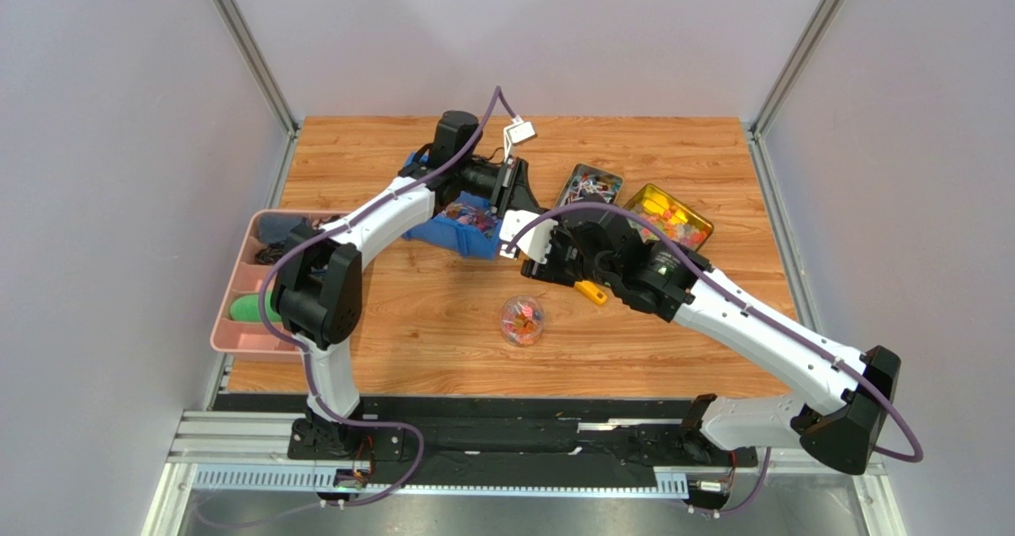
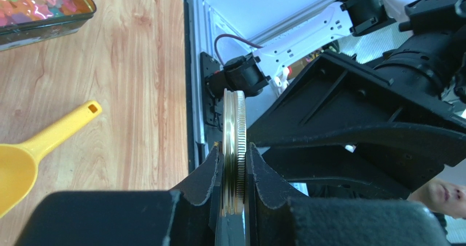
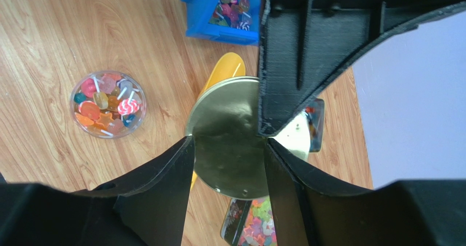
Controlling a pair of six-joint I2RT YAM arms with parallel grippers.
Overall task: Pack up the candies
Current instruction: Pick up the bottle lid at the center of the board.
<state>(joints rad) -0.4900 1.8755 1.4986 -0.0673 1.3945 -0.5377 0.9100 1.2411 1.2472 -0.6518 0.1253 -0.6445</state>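
**Item:** candies (image 3: 232,3). Small shiny wrapped pieces in mixed pink, red and blue, heaped in a blue bin (image 3: 219,34) on the worktop (image 3: 65,33).

**Location:** in the top view the bin sits just beside the left end effector (image 2: 234,148), on its left. It lies a little beyond the right end effector (image 3: 228,142). More candies fill a clear jar (image 3: 73,105), apart from both and nearer the arm bases.

**Left end effector:** clamped on a gold lid (image 2: 234,107), held roughly flat above the worktop.

**Right end effector:** fingers apart, in front of the same lid (whether they touch it cannot be told).

**Also present:** yellow scoop (image 2: 49,137), lying on the worktop close by.
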